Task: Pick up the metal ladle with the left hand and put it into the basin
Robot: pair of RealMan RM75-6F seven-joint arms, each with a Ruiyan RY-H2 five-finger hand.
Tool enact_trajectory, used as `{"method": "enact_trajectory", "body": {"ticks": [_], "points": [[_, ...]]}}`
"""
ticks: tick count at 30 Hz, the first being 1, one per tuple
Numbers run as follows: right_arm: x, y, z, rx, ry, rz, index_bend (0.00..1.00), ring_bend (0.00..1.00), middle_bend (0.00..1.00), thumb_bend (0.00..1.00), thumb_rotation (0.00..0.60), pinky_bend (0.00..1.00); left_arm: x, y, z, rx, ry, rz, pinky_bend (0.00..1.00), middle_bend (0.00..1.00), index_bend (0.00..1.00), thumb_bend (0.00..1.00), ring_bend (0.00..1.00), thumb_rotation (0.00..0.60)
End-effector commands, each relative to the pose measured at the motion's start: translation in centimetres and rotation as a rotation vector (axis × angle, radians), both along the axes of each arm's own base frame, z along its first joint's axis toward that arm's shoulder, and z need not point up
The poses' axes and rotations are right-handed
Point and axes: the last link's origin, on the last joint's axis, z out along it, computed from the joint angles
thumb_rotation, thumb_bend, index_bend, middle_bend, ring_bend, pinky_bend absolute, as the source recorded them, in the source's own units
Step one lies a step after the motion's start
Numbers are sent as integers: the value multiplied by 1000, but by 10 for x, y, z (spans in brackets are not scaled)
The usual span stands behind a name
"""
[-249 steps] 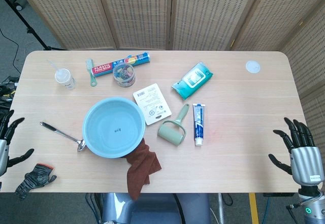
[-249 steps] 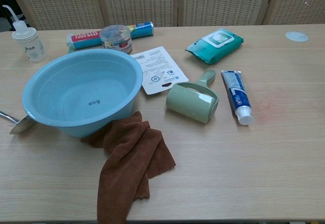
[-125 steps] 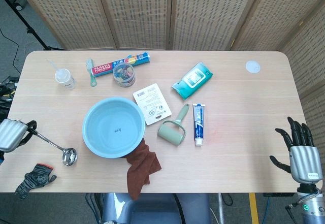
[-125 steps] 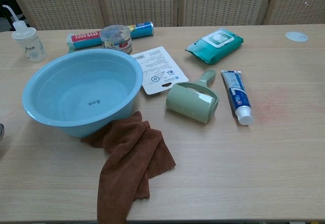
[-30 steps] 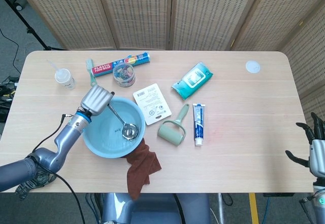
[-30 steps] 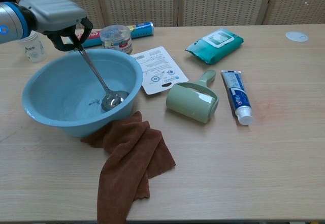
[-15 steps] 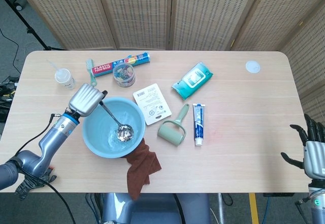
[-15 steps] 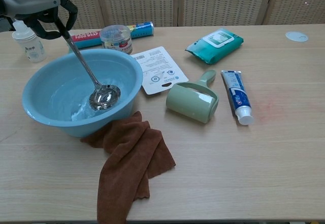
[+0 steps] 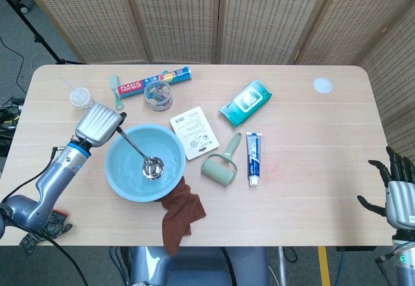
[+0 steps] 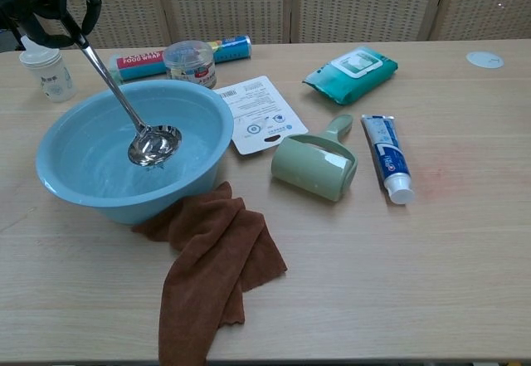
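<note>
Presently my left hand (image 9: 97, 124) grips the metal ladle (image 10: 133, 121) by its handle; its bowl has risen slightly and shifted left inside the basin (image 9: 115, 178), unreleased. Far right, my right hand (image 9: 397, 195) idles, fingers spread.

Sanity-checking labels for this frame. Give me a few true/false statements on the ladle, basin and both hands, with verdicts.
1. The left hand holds the metal ladle by its handle. True.
2. The ladle's bowl is over the inside of the blue basin. True.
3. The right hand holds the toothpaste tube. False: it holds nothing and sits at the table's right edge, and the tube lies on the table.
4. The brown cloth lies inside the basin. False: it lies on the table, with one end tucked under the basin's rim.
5. The lint roller lies beside the toothpaste tube. True.
</note>
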Motion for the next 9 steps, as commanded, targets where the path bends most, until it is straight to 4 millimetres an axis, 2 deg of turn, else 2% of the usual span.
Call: {"method": "enact_trajectory", "body": {"ticks": [1, 9], "points": [[0, 0, -1, 2, 2, -3, 222, 0, 0, 0, 600, 0, 8, 1, 6, -9, 11, 35, 920, 999, 856, 541, 929, 600], [-2, -1, -3, 3, 11, -10, 222, 0, 0, 0, 600, 0, 20, 0, 18, 0, 18, 71, 920, 998, 871, 592, 927, 600]]}}
